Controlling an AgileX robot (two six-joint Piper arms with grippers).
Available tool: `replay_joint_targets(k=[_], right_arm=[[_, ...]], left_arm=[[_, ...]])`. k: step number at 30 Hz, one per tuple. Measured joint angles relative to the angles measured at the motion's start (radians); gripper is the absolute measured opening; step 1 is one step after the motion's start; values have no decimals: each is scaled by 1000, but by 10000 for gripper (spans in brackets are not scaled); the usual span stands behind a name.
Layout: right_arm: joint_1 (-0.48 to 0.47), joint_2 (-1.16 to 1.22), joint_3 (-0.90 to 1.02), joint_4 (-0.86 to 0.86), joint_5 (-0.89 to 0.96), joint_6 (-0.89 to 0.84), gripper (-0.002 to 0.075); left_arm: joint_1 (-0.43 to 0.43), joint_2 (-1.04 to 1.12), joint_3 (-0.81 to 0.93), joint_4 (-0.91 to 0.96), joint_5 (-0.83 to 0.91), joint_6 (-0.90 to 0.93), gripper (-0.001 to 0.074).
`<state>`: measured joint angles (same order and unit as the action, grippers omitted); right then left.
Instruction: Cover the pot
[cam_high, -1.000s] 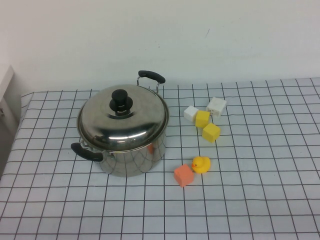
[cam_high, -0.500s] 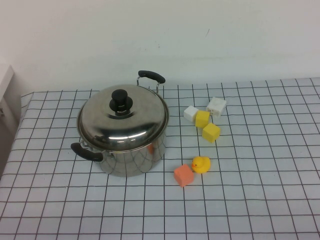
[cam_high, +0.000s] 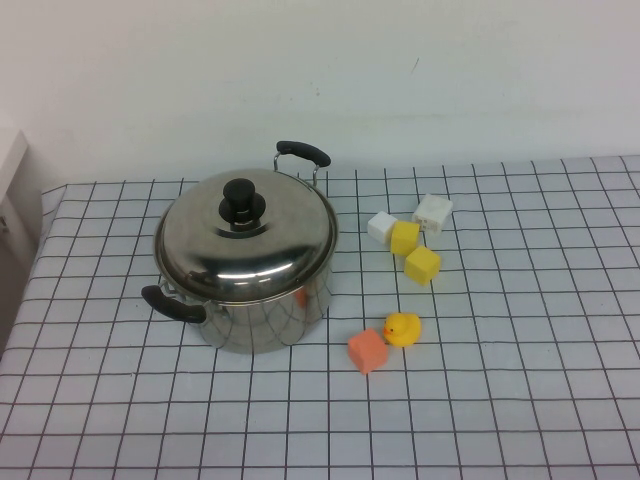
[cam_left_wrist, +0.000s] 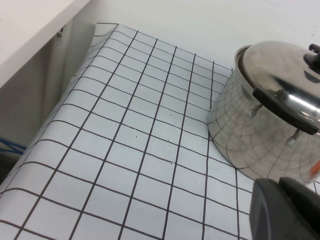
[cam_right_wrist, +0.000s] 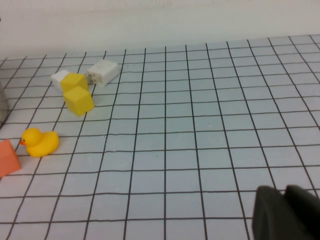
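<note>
The large steel pot (cam_high: 262, 312) with two black side handles stands at the table's left-middle. The domed steel lid (cam_high: 250, 250) with its black knob (cam_high: 239, 203) sits on top of it, closing it. Neither gripper shows in the high view. In the left wrist view my left gripper (cam_left_wrist: 282, 210) is shut and empty, low over the cloth, apart from the pot (cam_left_wrist: 250, 145) and its lid (cam_left_wrist: 277, 67). In the right wrist view my right gripper (cam_right_wrist: 285, 212) is shut and empty above the cloth, far from the pot.
Right of the pot lie two white cubes (cam_high: 433, 211), two yellow cubes (cam_high: 421, 264), a yellow duck (cam_high: 402, 328) and an orange cube (cam_high: 367, 350). The duck (cam_right_wrist: 40, 142) and cubes also show in the right wrist view. A white shelf (cam_left_wrist: 30, 30) stands off the table's left edge.
</note>
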<state>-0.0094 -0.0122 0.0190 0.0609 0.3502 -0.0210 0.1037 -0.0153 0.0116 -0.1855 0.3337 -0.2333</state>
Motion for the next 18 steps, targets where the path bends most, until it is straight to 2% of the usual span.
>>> replay_joint_targets(k=[12, 18], right_arm=[[0, 0, 0, 0, 1, 2, 30], [-76, 0, 0, 0, 2, 2, 30]], left_arm=[[0, 0, 0, 0, 0, 0, -1], [0, 0, 0, 0, 0, 0, -1]])
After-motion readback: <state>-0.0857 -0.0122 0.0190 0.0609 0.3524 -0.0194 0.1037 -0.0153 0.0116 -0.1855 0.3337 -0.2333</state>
